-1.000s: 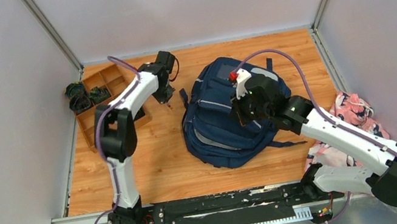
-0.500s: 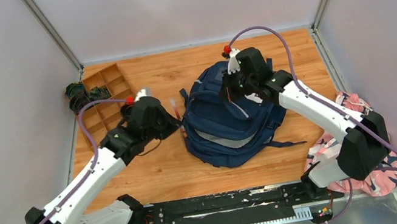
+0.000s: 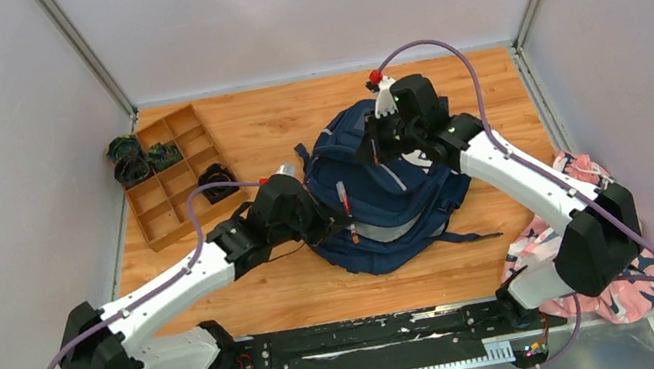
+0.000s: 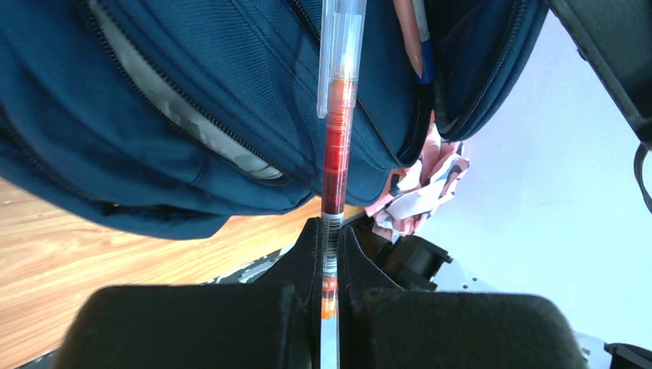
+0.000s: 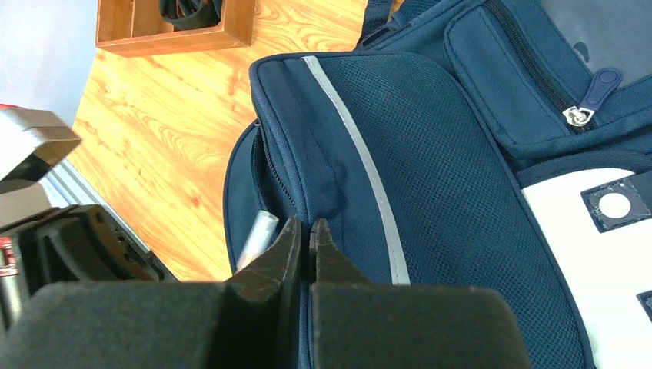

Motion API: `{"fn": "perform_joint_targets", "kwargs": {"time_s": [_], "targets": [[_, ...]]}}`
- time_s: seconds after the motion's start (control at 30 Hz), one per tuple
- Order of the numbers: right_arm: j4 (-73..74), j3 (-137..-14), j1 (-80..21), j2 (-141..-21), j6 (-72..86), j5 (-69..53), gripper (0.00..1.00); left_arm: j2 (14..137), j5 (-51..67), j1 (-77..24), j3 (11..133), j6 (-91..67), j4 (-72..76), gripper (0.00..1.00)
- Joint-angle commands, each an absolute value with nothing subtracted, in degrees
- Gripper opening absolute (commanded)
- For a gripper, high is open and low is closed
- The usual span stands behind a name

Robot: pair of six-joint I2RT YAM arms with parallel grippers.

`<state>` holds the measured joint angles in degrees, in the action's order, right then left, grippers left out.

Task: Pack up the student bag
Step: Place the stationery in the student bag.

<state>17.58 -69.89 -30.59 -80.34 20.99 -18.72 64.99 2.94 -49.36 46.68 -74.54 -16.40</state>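
The student bag (image 3: 408,206) lies in the centre of the top view, on the wooden table (image 3: 272,123). The left gripper (image 4: 329,234) pinches a red pen (image 4: 336,154) that points up toward the bag. The right gripper (image 5: 304,234) is pressed together on a fold of the bag's fabric.

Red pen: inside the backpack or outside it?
Outside: the red pen, clamped in the left gripper, lies over outer fabric of the backpack.
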Motion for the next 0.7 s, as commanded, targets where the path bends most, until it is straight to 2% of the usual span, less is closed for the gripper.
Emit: {"fn": "perform_joint_targets", "kwargs": {"time_s": [0.0,0.37,0.47,0.6,0.67], "targets": [[12.9,-70.0,-29.5,-77.3,21.5,-19.2,0.0,68.0,5.8,-49.7,48.4,-77.3,-8.4,0.0],[13.9,-68.2,-29.6,-74.5,21.8,-20.0,0.0,81.1,6.9,-48.6,54.1,-82.0,-0.3,0.0],[14.1,-67.0,-29.7,-73.5,21.8,-20.1,0.0,83.7,5.4,-48.9,55.9,-82.9,-0.3,0.0],[14.2,-65.4,-29.6,-72.3,21.6,-19.9,0.0,84.9,-2.4,-48.7,56.7,-82.6,-0.3,0.0],[14.7,-64.8,-29.7,-71.8,21.5,-19.8,0.0,85.9,-4.0,-48.6,58.8,-80.5,-2.9,0.24]]}}
